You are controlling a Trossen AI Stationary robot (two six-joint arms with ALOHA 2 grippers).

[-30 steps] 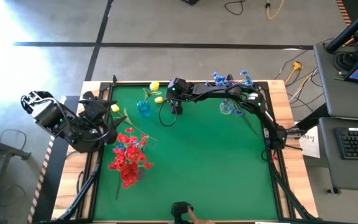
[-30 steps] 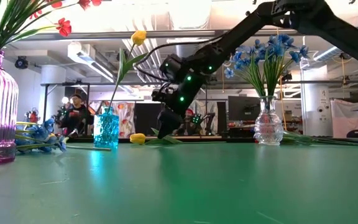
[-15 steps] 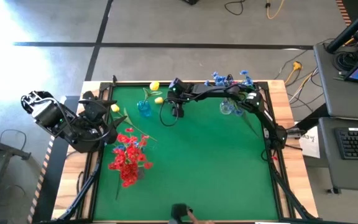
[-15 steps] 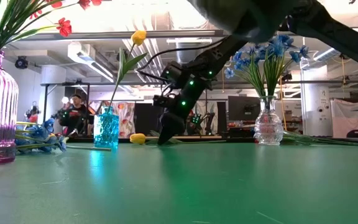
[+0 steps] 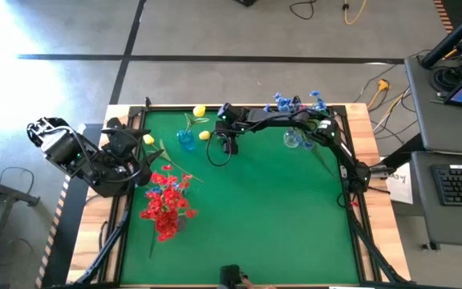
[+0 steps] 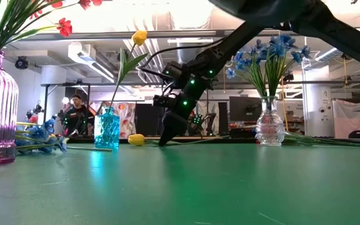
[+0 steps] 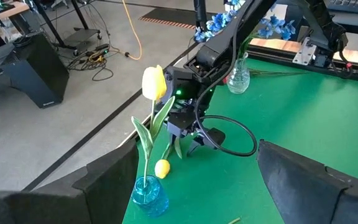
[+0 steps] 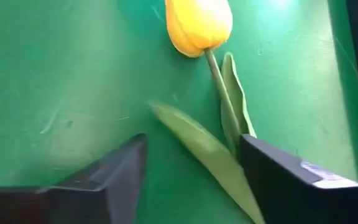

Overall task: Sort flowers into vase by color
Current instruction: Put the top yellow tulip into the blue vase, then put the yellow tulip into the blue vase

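- Over the last second my right claw [image 8: 191, 165] dropped to the table [image 5: 279, 209], fingers apart, straddling the loose yellow tulip [image 8: 199, 25] beside the blue vase [image 6: 107, 128].
- It wasn't gripped yet; I judged closing came next.
- Left claw [image 7: 185, 180] waited, fingers apart.

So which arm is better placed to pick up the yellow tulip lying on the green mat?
The right. Its pincer is open and hovering low over the loose yellow tulip, straddling its stem. The left arm waits at the table's left edge.
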